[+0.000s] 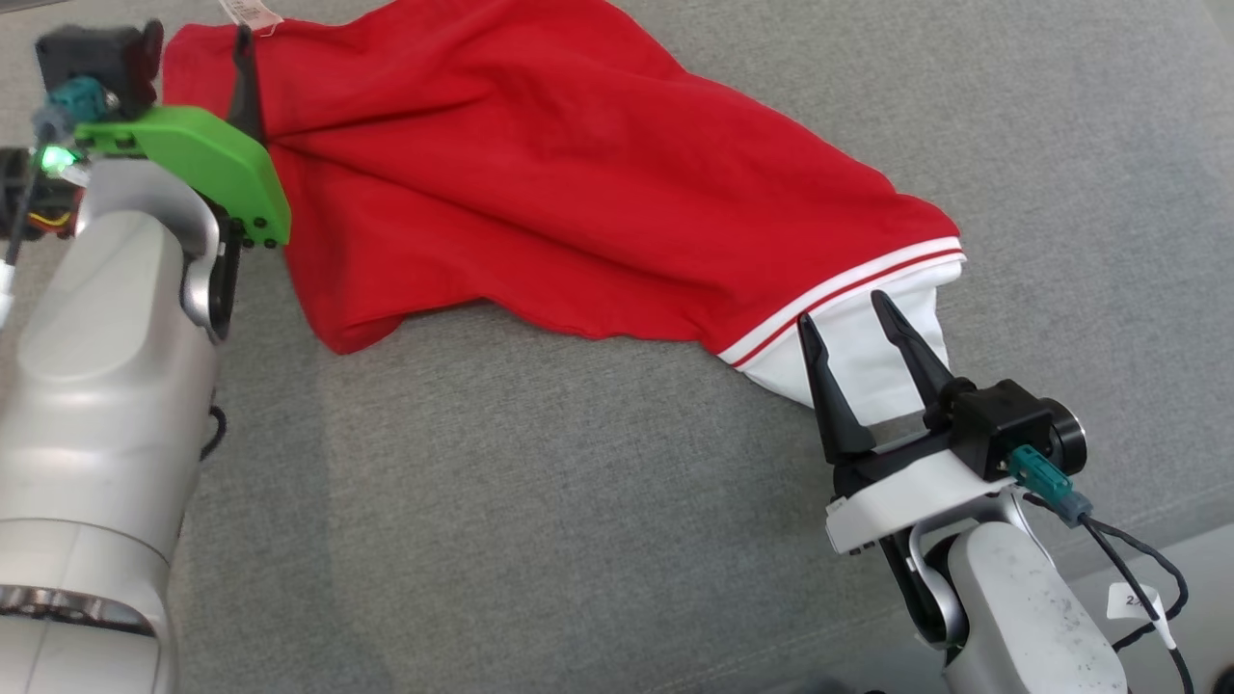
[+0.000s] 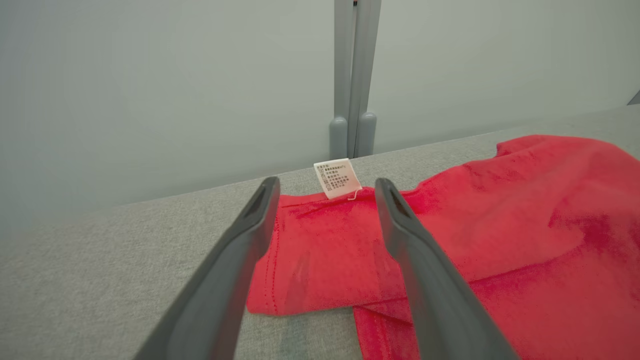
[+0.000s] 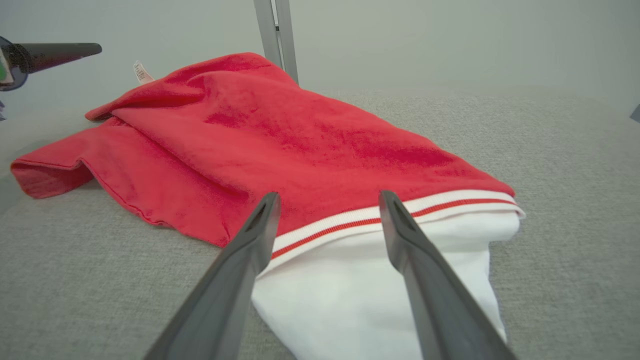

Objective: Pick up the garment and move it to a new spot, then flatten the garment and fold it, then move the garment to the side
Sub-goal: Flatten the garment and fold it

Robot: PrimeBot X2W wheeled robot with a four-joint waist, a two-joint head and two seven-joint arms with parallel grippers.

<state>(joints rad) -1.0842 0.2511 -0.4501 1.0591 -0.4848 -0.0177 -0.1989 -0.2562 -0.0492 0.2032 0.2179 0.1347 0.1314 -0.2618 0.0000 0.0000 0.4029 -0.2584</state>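
Left gripper [image 2: 326, 185] is hanging with its fingers spread wide and holding nothing, over the far left corner of the garment [image 1: 540, 173], just beside the small white care label [image 1: 253, 14]. The red cloth is lying crumpled across the grey surface [image 1: 482, 482], running from far left to near right. It is not sitting inside any basket or box. At the near right the right gripper [image 1: 843, 310] is also standing wide and empty, its fingers pointing over the white part [image 1: 858, 359] below the striped band.

I am judging that both ends are being prepared for a grasp. To do it well, each gripper should be going down until one finger is sliding under the edge, catching all layers. Then both should be rising together, so the cloth is not twisting.
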